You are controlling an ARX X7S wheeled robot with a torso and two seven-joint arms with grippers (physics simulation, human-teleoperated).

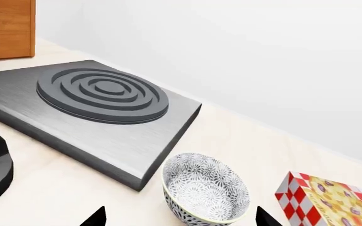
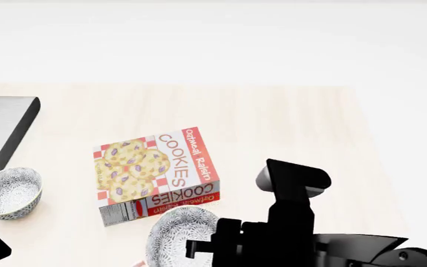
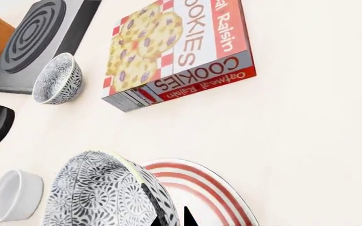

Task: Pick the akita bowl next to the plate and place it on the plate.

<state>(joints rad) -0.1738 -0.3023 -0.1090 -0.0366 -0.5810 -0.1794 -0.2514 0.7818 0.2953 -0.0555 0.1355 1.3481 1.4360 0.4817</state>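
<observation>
While right pincer point(image 3: 168, 219) grips akita bowl point(image 3: 102, 193), plate point(image 3: 197, 188) half hidden; left pincer point(image 1: 179, 217) spread.

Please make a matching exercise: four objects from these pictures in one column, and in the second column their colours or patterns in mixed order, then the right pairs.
Objects
1. plate
2. cookie box
3. cup
4. stove burner

Descriptions
A. dark grey concentric rings on a grey slab
B. plain white
C. white with red rings
D. red and white checks with printed cookies

Pairs: 1-C, 2-D, 3-B, 4-A

Grey-black patterned akita bowl point(image 3: 105, 193) (pale inside), red-ringed white plate point(image 3: 206, 188)
</observation>
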